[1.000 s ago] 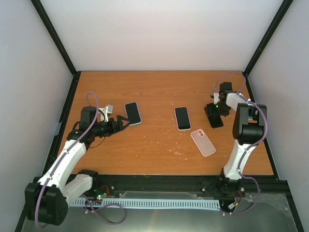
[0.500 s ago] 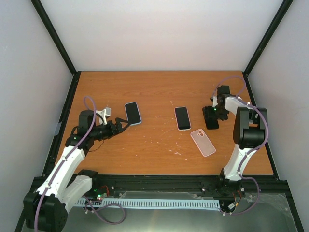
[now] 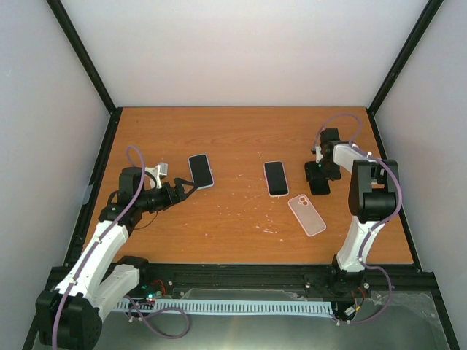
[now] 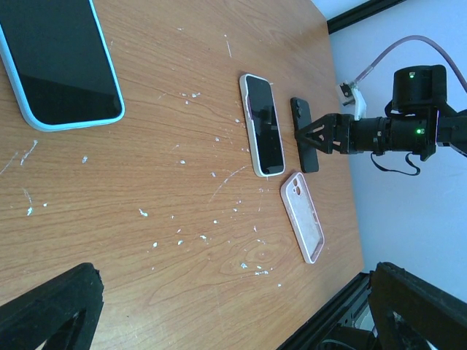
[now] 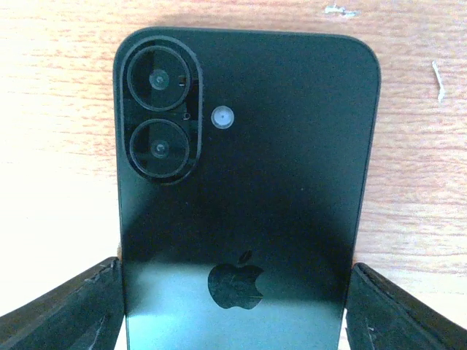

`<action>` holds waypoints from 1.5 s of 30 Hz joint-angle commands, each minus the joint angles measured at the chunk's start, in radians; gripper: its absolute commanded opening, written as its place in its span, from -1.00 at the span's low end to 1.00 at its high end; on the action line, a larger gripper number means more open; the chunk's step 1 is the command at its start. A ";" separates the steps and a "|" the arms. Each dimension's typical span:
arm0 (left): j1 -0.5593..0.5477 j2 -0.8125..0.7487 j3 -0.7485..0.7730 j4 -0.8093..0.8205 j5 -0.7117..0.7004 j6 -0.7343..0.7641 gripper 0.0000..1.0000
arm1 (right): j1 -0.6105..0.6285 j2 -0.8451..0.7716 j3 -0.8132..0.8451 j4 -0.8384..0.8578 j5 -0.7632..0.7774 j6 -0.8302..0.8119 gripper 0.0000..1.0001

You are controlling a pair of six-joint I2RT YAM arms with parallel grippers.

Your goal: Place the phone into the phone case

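The black iPhone lies camera side up on the wooden table, near the far end of the pink phone case. The right gripper straddles its long edges, jaws spread wide; I cannot tell whether they press it. The left gripper gapes fully, holding nothing, beside a blue-cased phone.

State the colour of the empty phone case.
Pale pink; the case shows best in the left wrist view.
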 commanded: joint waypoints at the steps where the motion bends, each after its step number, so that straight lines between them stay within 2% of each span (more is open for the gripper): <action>1: 0.007 -0.007 0.007 0.016 0.008 -0.001 0.99 | 0.000 0.094 -0.028 -0.052 0.016 -0.013 0.57; 9: 0.007 -0.004 0.011 0.019 0.012 -0.008 0.99 | 0.004 0.090 -0.030 -0.047 0.035 -0.001 0.41; 19: 0.007 -0.010 -0.004 0.028 0.007 -0.027 0.99 | 0.068 -0.028 -0.060 -0.021 0.053 0.039 0.29; 34: 0.007 0.094 -0.010 0.056 0.010 -0.027 0.81 | 0.150 -0.188 -0.109 0.001 0.058 0.071 0.15; 40: 0.007 0.169 0.036 0.065 0.009 -0.013 0.72 | 0.237 -0.246 -0.118 0.025 0.031 0.075 0.13; 45: 0.008 0.245 0.095 0.097 0.062 -0.019 0.59 | 0.350 -0.286 -0.132 0.057 -0.061 0.062 0.12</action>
